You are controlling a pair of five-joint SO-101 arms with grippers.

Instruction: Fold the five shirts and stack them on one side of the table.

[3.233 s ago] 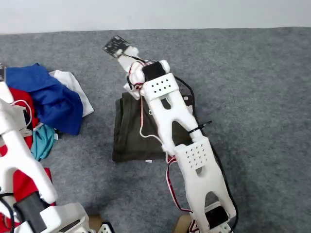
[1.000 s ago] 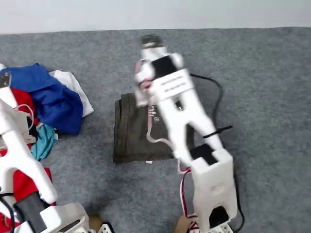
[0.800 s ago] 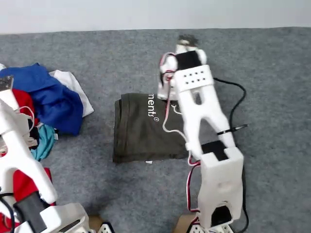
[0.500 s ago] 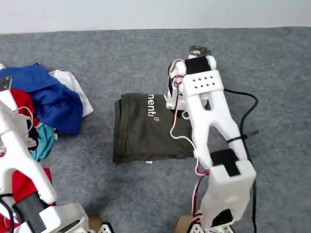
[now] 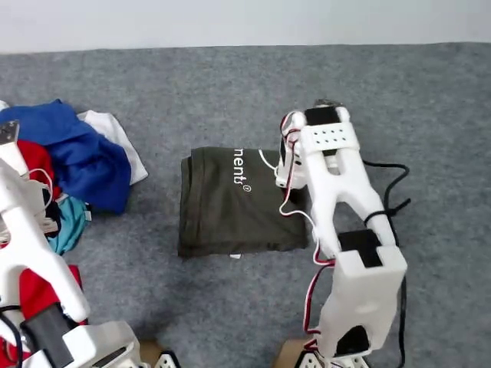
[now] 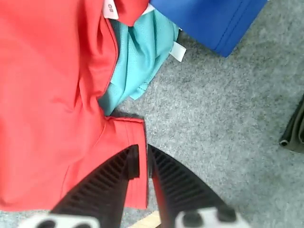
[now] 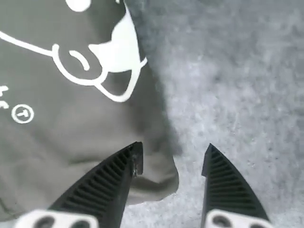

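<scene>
My right tool (image 7: 173, 149): jaws spread and empty, hanging at a corner of the folded dark shirt (image 5: 230, 203). One jaw is over the cloth, the other over the bare grey tabletop (image 5: 430, 115). The shirt lies as a flat rectangle mid-tabletop, well apart from the unfolded heap.

My left tool (image 6: 141, 152): jaws pressed almost together over the hem of the red shirt (image 6: 47, 95). I cannot tell whether any cloth is caught between them. The red shirt touches the teal shirt (image 6: 142, 52), with the blue shirt (image 5: 84, 153) and white shirt (image 5: 115, 134) beside them.

Hazards, as I judge them:
- If I close at this corner, I may take only the top layer, and a pull would then peel the fold open.
- If I drag the shirt across the felt-like surface rather than lift it, friction could ruck the underside.
- The loose wires on my right arm hang near the shirt's edge and might snag it.
</scene>
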